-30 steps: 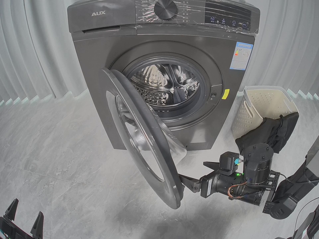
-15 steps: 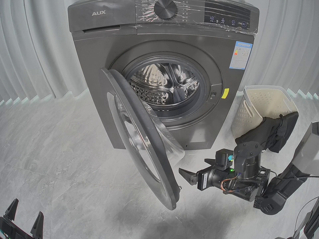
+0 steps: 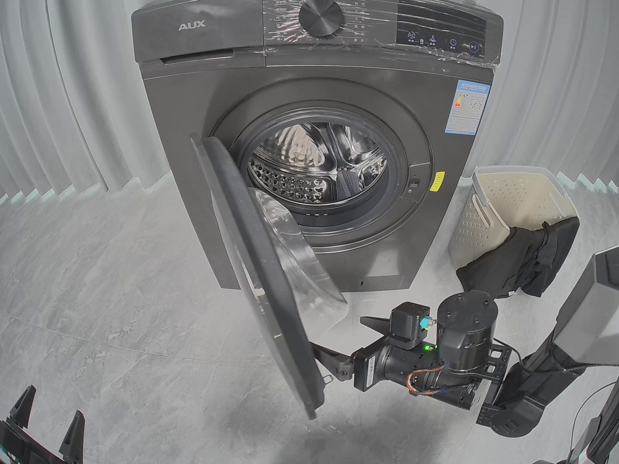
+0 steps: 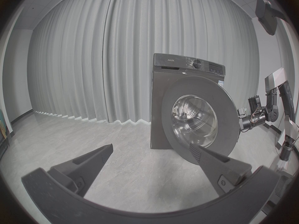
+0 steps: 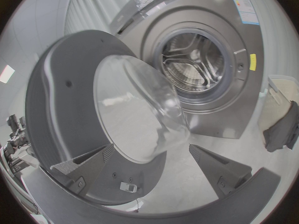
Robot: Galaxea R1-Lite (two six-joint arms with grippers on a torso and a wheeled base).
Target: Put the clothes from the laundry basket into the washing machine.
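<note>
Two claws are mine, and both have their fingers spread apart, clamped on nothing. My right claw point(image 3: 330, 363) sits low in front of the washing machine point(image 3: 193, 98), pointing toward my left at the bottom rim of the round door point(image 3: 258, 259). In the right wrist view one finger overlaps the door's inner face beside its bulging glass, though I cannot tell whether it touches. The door stands wide open on its left-side hinge, and the steel drum point(image 3: 316, 162) behind it looks bare of clothing. The dark garment point(image 3: 522, 262) is draped over the front rim of the pale laundry basket point(image 3: 516, 191), which stands on the floor point(image 3: 97, 291) just beside the machine's right side. The garment's longer run slopes down the outside of the basket toward the floor. The relation that matters is that the garment lies behind and to the right of my right claw, nearly opposite to the way the claw points, so as I judge it that arm would have to turn about before it could reach the cloth. My left claw point(image 3: 51, 407) hangs low at my far left — well apart from the basket, with the open door between them — so the right arm is plainly the nearer one. Loading has not yet begun.
</note>
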